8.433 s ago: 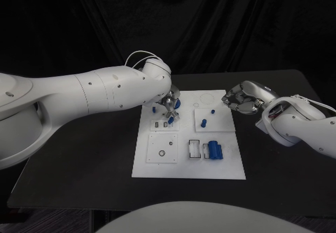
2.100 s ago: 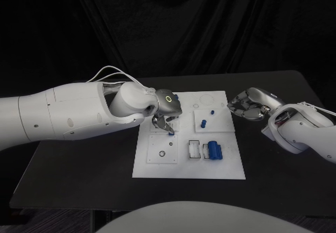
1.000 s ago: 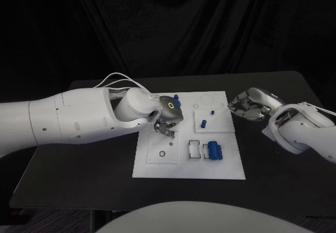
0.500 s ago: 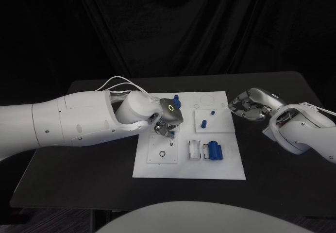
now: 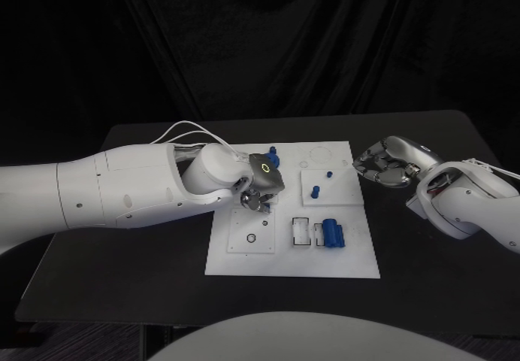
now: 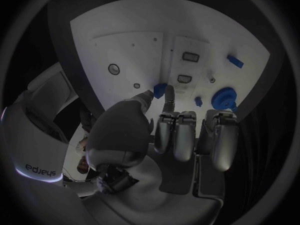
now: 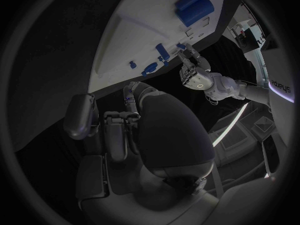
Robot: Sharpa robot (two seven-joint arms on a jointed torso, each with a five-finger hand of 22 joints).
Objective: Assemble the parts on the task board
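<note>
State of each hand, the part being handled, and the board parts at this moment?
left hand: over the task board, pinching a small blue part
right hand: beside the board, fingers curled, holding nothing
blue cylinders: lying side by side on the board
round blue part: on the board, untouched

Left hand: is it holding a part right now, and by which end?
The left hand pinches a small blue part between thumb and a fingertip, by its near end. The right hand holds nothing.

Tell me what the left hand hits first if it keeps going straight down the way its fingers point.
Probably the task board: the left hand pinches a small blue part just above it, near the small slots, though the depth is uncertain.
</note>
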